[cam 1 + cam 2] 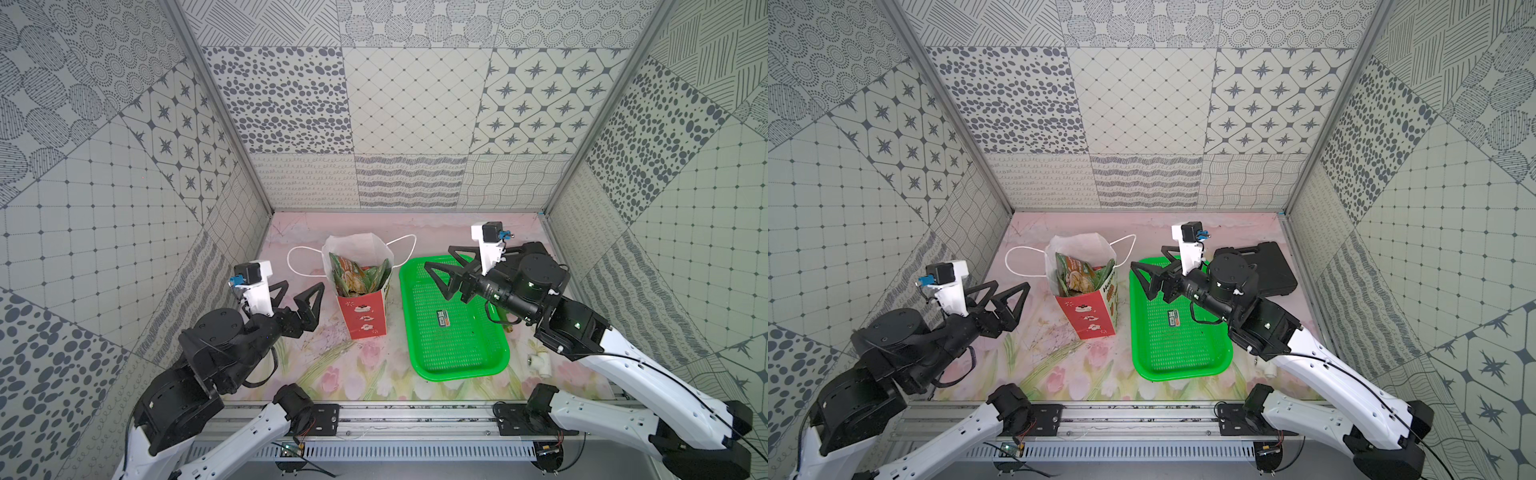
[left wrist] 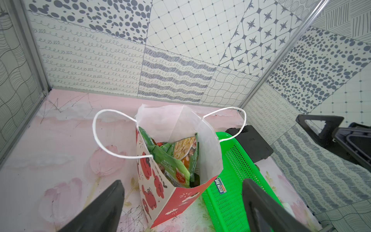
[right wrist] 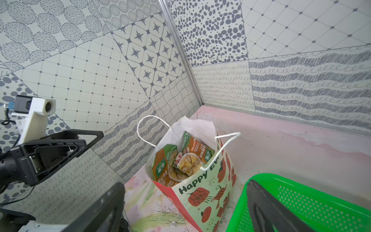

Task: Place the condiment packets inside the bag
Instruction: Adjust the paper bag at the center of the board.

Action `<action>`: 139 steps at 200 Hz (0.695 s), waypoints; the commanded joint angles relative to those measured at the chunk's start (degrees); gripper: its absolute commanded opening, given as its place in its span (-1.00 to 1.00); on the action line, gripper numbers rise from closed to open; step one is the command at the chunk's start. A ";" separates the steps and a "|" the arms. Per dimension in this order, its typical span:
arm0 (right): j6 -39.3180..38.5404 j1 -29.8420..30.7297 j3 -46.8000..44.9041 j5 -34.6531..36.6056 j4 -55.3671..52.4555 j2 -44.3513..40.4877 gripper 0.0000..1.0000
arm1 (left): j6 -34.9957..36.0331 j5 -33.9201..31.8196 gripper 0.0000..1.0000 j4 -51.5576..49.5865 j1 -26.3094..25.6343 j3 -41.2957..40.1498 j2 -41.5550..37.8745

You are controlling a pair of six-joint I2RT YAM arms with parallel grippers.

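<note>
- the packets point(image 1: 358, 277) are sitting inside the bag point(image 1: 365, 318), their tops showing at its mouth; the bag is standing upright mid-table.
- the basket point(image 1: 461, 375), at the bag's 3 o'clock, is holding only a small barcoded label point(image 1: 444, 319); no loose packet is showing, so the job is looking done or nearly so.
- the left gripper point(image 1: 303, 287) is hovering at the bag's 9 o'clock, jaws apart, empty.
- the right gripper point(image 1: 439, 258) is hovering over the basket's 12 o'clock end, pointing at the bag, jaws wide, empty.
</note>
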 commanded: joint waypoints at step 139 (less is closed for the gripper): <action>-7.07 0.14 -14.21 23.48 -9.35 -15.78 0.94 | -36.14 -14.66 0.98 -22.60 0.25 -14.81 -3.15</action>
